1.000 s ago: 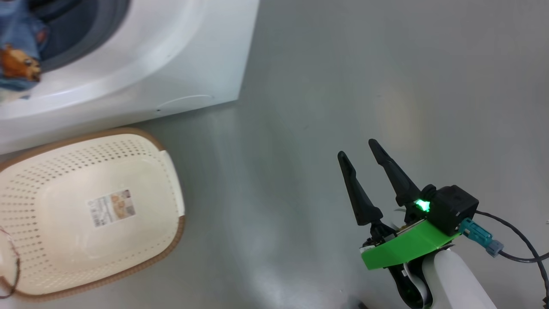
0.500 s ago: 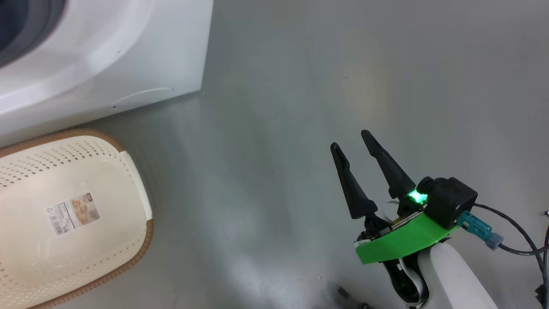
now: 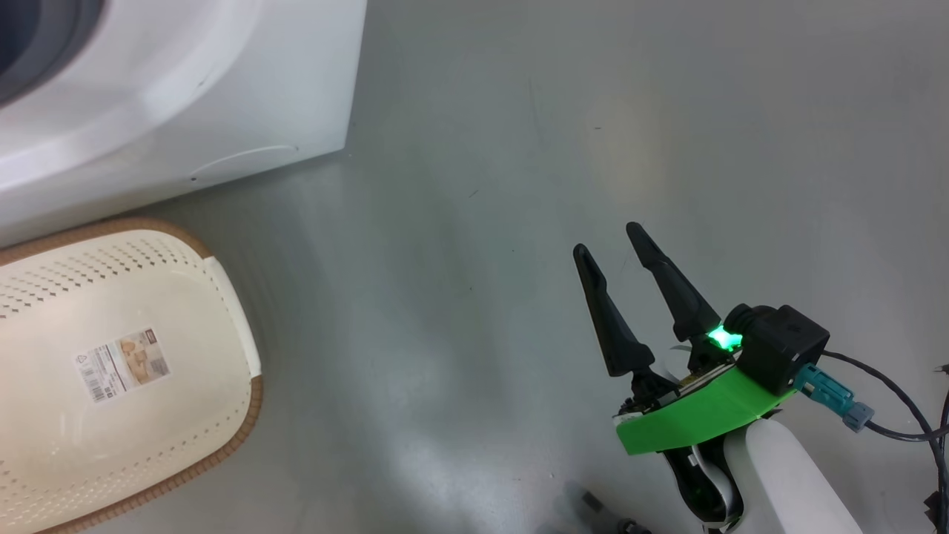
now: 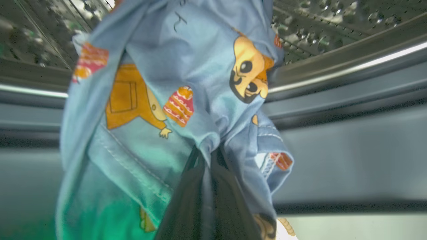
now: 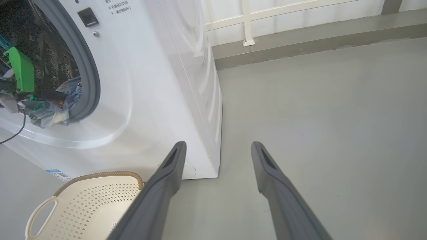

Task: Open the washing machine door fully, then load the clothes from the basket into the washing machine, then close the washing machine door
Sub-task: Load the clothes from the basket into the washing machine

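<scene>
Two grippers: left one's busy, right one's just hanging there.
Left gripper (image 4: 207, 166): fingers pinched together on a fold of the clothes (image 4: 160, 83), with the cloth bunched up right at the tips.
Clothes: blue fabric with orange cartoon figures, hanging in front of the perforated steel drum (image 4: 333, 20). In the right wrist view the bundle sits on the lower lip of the grey gasket (image 5: 90, 73), half in and half spilling out.
Right gripper (image 3: 607, 239): fingers spread wide with nothing between them, above the bare grey floor (image 3: 482, 148), well apart from the washer and the basket.
Washing machine (image 5: 150, 83): white front-loader with its mouth open. The left arm's green mount (image 5: 21, 68) is right at the opening.
Basket (image 3: 245, 415): cream perforated plastic with a brown woven-look rim, on the floor just beside the washer's front. There's a paper sticker (image 3: 122, 365) on its bottom and a white handle (image 5: 36, 213) on one end.
</scene>
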Robot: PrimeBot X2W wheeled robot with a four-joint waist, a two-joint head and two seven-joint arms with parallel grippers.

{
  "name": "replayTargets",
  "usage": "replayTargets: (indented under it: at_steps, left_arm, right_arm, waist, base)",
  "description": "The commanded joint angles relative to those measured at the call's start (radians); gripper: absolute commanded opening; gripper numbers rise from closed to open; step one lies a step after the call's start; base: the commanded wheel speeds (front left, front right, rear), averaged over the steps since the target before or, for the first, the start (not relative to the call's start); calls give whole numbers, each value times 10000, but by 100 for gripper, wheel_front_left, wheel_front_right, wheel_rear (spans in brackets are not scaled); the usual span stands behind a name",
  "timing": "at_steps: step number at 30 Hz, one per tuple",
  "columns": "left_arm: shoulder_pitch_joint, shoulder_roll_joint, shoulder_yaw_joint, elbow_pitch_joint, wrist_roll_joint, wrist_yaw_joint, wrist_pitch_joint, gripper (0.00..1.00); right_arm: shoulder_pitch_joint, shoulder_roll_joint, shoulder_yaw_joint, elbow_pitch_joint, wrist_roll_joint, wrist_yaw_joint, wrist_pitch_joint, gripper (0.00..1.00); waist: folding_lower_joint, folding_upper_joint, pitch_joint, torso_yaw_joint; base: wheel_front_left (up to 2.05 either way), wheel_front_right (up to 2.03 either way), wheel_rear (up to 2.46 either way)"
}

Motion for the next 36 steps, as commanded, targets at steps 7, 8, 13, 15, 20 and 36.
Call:
replayTargets:
  at_steps: [7, 8, 13, 15, 20, 36]
  left_arm:
    - [-1032, 934, 576, -666, 811, 735, -1763, 0]
    - [-1129, 965, 625, -652, 887, 853, -1955, 0]
    - [-1746, 1160, 569, -645, 1390, 1072, -2702, 0]
    - [-2083, 1206, 554, -663, 1581, 1098, -3111, 0]
    - [-2968, 1398, 528, -424, 2036, 1046, -4221, 0]
    - [-4114, 1289, 0, 1144, 2435, 235, -5488, 0]
  right_arm:
    - [-8, 11, 269, -350, 183, 62, -120, 100]
    - [-18, 11, 278, -356, 209, 62, -120, 100]
    - [-61, 11, 345, -427, 393, 62, -120, 100]
    - [-82, 11, 401, -436, 452, 62, -120, 100]
    - [-163, 11, 605, -487, 615, 62, -120, 100]
    - [-295, 11, 899, -598, 971, 62, -120, 100]
  waist:
    - [0, 0, 292, -204]
    - [0, 0, 340, -249]
    - [0, 0, 640, -491]
    - [0, 0, 762, -607]
    - [0, 0, 1056, -942]
    - [0, 0, 1693, -1271]
  base:
    - [0, 0, 0]
    - [0, 0, 0]
    - [0, 0, 0]
    - [0, 0, 0]
    - [0, 0, 0]
    - [0, 0, 0]
